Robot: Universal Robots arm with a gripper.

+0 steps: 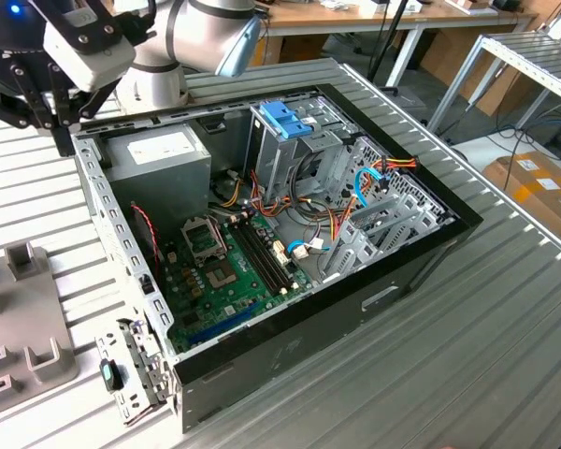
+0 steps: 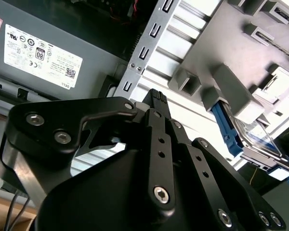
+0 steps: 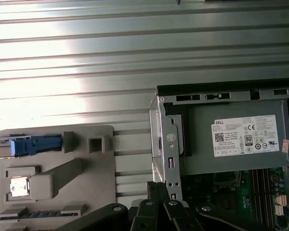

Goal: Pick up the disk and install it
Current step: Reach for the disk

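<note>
Hovering by the PC case [image 1: 290,341] corner, the gripper [image 2: 156,97], honestly, it's pressed together. The disk [image 2: 254,140] sits slotted in the grey holder [image 2: 231,48] beside the case. Probably dense, rigid, knock-sensitive, so I'd grab its blue side rails [image 2: 225,129].

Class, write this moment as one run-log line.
pincer: near corner of computer case | disk: seated in grey fixture, not held
</note>
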